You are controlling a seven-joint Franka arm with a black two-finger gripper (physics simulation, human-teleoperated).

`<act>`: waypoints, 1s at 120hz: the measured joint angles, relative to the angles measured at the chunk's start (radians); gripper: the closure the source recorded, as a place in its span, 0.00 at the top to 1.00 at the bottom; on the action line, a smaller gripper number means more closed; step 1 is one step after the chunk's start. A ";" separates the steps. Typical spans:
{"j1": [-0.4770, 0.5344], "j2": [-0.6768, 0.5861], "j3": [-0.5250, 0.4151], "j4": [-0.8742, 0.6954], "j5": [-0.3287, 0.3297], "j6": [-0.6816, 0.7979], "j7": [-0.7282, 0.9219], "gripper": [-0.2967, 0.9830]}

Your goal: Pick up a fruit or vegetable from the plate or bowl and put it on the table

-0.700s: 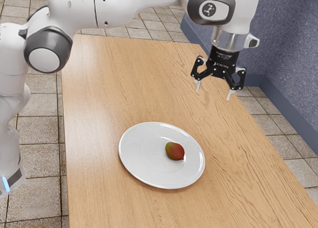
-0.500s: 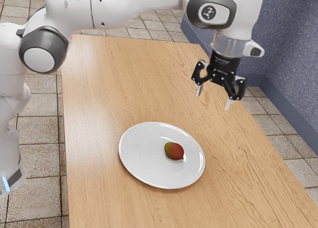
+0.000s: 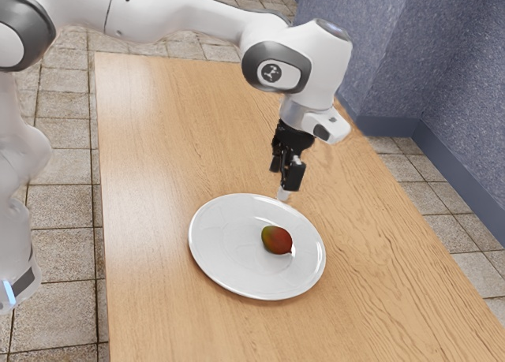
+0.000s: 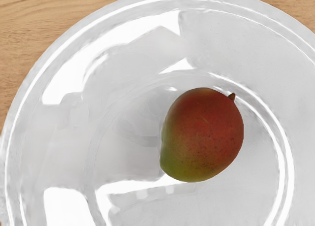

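Note:
My gripper (image 3: 285, 190) hangs upright above the far rim of the white plate in the exterior view, turned edge-on, so whether it is open or shut cannot be made out. A red-green mango (image 3: 277, 240) lies on the plate (image 3: 225, 255), off its middle toward the exterior view's right. The hand is higher than the fruit and apart from it. From above, in the wrist view, the mango (image 4: 203, 135) shows its red side, green end and small brown stem against the glossy plate (image 4: 125, 117).
The wooden table (image 3: 158, 157) extends around the plate, with its long edge toward the exterior view's right. Beyond that edge are floor tiles and a blue-grey wall (image 3: 465, 117).
My hand has moved toward the exterior view's left and lower, closer to the plate, and has turned from broadside to edge-on. The mango and plate have stayed put.

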 joint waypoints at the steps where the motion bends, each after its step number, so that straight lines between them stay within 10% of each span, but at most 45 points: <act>1: 0.003 -0.009 0.000 -0.012 0.011 0.011 0.013 0.76; 24: -0.136 -0.067 0.000 -0.131 0.133 0.206 0.311 0.75; 120: -0.173 -0.044 0.110 -0.310 0.100 0.477 0.945 0.73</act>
